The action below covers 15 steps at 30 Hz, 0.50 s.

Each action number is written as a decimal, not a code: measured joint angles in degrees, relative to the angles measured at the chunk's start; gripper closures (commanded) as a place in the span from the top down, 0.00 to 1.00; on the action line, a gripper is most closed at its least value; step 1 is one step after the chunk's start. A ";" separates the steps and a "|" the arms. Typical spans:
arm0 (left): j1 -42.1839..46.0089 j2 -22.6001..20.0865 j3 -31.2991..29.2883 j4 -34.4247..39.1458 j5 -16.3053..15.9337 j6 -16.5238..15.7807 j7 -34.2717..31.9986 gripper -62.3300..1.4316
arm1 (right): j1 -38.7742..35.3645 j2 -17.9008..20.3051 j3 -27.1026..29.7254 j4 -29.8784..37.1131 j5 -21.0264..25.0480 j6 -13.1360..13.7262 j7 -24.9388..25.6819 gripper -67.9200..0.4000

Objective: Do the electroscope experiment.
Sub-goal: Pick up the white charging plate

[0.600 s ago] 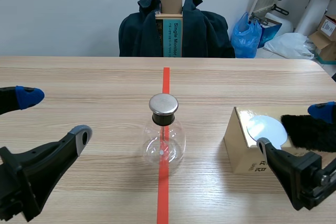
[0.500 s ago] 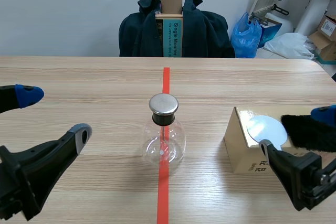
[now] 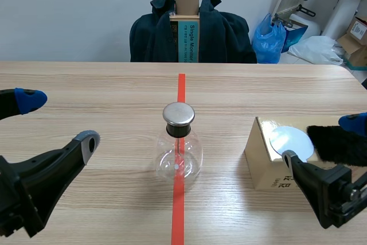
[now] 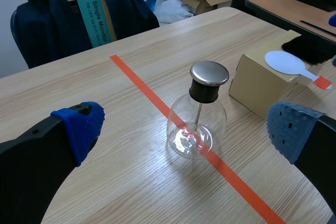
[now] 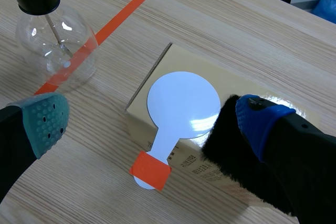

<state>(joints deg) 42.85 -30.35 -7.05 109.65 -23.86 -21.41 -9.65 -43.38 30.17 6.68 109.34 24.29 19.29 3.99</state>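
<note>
Electroscope (image 3: 178, 147) is sitting mid-table on the red tape line, its metal cap (image 3: 178, 114) pointing up, w/ nothing touching it. Right gripper (image 5: 152, 120) is hovering wide open over the cardboard box (image 3: 261, 170), holding nothing; one finger is sitting ahead of the box's near corner, the other over the black fur (image 5: 236, 150). White paddle (image 5: 181, 103) is lying flat on the box top, its handle w/ the orange tab (image 5: 151, 170) sticking out over the edge. Fur is touching the paddle's side, prob. on the box top too, but can't tell for sure. Left gripper (image 3: 58, 120) is hanging open as well, well apart from the flask. Judging by this, the step in hand is picking up the paddle for charging. The best grip is looking like the overhanging handle by the tab, since the disc is lying too flat to pinch. Coming in low and level w/ the box edge, closing gently and lifting straight up is avoiding dragging the box or fur along. Keeping clear of the flask is mattering too, as glass is tipping easily.
</note>
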 measured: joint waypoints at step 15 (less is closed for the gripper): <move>0.00 0.00 0.00 0.00 0.00 0.00 0.00 1.00 | -5.03 0.00 1.09 16.74 -28.37 2.08 3.41 1.00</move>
<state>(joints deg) 42.85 -30.35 -7.05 109.65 -23.86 -21.41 -9.65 -48.40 30.17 7.77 126.08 -4.08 21.37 7.40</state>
